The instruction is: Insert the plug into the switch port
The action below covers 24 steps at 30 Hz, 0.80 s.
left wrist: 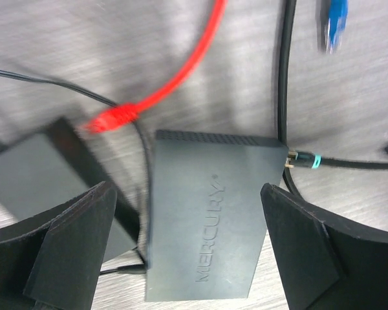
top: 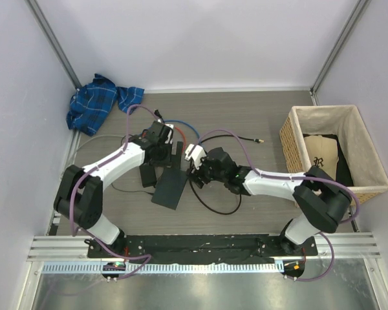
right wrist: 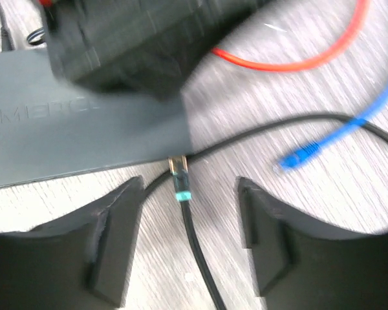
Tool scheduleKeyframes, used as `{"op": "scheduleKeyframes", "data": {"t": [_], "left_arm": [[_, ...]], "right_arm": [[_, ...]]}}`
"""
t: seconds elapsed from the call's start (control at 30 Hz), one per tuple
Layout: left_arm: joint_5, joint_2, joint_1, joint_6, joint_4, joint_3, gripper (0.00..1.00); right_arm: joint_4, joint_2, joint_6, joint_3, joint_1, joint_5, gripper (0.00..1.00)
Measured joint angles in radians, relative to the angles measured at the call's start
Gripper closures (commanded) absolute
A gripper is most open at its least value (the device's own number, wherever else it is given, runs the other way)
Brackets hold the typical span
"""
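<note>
A flat dark grey rectangular switch box (left wrist: 210, 219) with the word MERCURY on its lid lies on the grey wood-pattern table (top: 258, 116), in front of and between the two arms. A small black plug with a teal ring and a gold tip (right wrist: 179, 177) lies on the table, and its tip meets one side edge of the switch box near a corner. The port itself is hidden by this edge, so I cannot tell how deep the plug sits.

The right claw (right wrist: 189, 186) is spread wide. Its two fingers (right wrist: 116, 239) stand on both sides of the plug and its thin black cord (right wrist: 200, 258) and do not touch them. The left claw (left wrist: 187, 197) is also spread wide and holds nothing; it hangs above the switch box, one finger over each long side.

Beside the switch box, on the side away from the plug, lies a black adapter brick (left wrist: 39, 174). A red cable (left wrist: 174, 77) ends near the far edge of the box, and a blue cable (right wrist: 297, 155) ends a little apart from the plug.
</note>
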Motion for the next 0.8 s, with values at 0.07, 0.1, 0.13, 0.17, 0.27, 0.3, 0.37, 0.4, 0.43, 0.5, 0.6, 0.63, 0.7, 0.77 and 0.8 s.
{"op": "scheduleKeyframes", "data": {"t": [0.07,0.1,0.13,0.17,0.27,0.3,0.37,0.4,0.43,0.5,0.6,0.63,0.7,0.77,0.8], "left_arm": [[-0.025,-0.015,0.009,0.000,-0.012,0.019,0.00],[-0.037,-0.021,0.013,0.000,-0.018,0.031,0.00],[-0.044,-0.023,0.016,0.001,-0.025,0.044,0.00],[-0.050,-0.021,0.019,0.003,-0.035,0.066,0.01],[-0.058,0.023,0.024,0.021,-0.051,0.163,0.05],[-0.059,0.050,0.024,0.027,-0.052,0.203,0.08],[-0.060,0.115,0.024,0.049,-0.054,0.275,0.10],[-0.059,0.155,0.024,0.061,-0.059,0.314,0.12],[-0.058,0.193,0.024,0.074,-0.062,0.346,0.16],[-0.053,0.278,0.024,0.100,-0.078,0.406,0.24],[-0.050,0.354,0.024,0.126,-0.104,0.439,0.30],[-0.048,0.372,0.024,0.133,-0.116,0.446,0.30],[-0.045,0.396,0.024,0.152,-0.134,0.452,0.31],[-0.044,0.412,0.024,0.167,-0.151,0.459,0.34],[-0.043,0.420,0.024,0.175,-0.159,0.463,0.36]], "right_arm": [[-0.019,-0.045,0.031,-0.017,-0.003,0.047,0.20],[-0.028,-0.066,0.042,-0.025,-0.006,0.064,0.18],[-0.042,-0.093,0.063,-0.035,-0.012,0.087,0.16],[-0.059,-0.122,0.090,-0.042,-0.024,0.106,0.14],[-0.084,-0.196,0.183,-0.045,-0.083,0.151,0.12],[-0.086,-0.213,0.213,-0.045,-0.104,0.158,0.12],[-0.089,-0.238,0.262,-0.048,-0.141,0.166,0.11],[-0.089,-0.250,0.288,-0.055,-0.161,0.172,0.11],[-0.089,-0.261,0.310,-0.065,-0.178,0.175,0.11],[-0.094,-0.282,0.348,-0.093,-0.202,0.180,0.11],[-0.116,-0.301,0.386,-0.129,-0.224,0.180,0.11],[-0.120,-0.306,0.397,-0.138,-0.230,0.180,0.11],[-0.129,-0.317,0.409,-0.153,-0.236,0.180,0.11],[-0.133,-0.329,0.423,-0.167,-0.238,0.180,0.11],[-0.134,-0.333,0.428,-0.171,-0.238,0.179,0.11]]}}
